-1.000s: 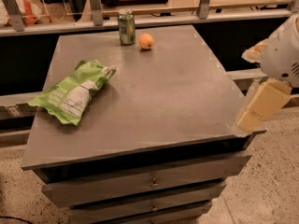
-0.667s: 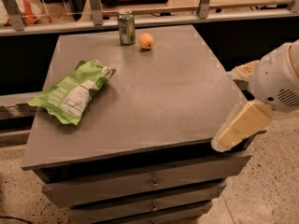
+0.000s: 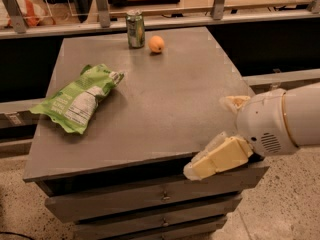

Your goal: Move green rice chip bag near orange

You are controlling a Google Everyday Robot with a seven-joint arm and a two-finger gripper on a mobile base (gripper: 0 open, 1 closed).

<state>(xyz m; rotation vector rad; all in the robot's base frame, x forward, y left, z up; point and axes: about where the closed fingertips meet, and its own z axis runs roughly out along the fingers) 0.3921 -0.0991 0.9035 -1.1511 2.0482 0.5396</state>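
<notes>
A: Camera view: where's the gripper point(image 3: 209, 135)?
B: Front-right corner of the table point(image 3: 165, 99), low. Jaws spread wide, nothing btwn them. One finger point(image 3: 217, 159) hangs over the front edge, in front of the top drawer point(image 3: 145, 196). The other only peeks out behind the white arm point(image 3: 280, 124), mostly hidden. Arm's cut off at the right edge.
A: Green rice chip bag point(image 3: 77, 103)?
B: Lying flat on the left side, white label panel up, print too small to read. Well apart from the gripper.
A: Orange point(image 3: 156, 44)?
B: Far edge, approx. centre, just beside a drink can point(image 3: 135, 29), not touching. Well apart from the bag. Stuff behind the rail point(image 3: 200, 20) is too dim to make out.
</notes>
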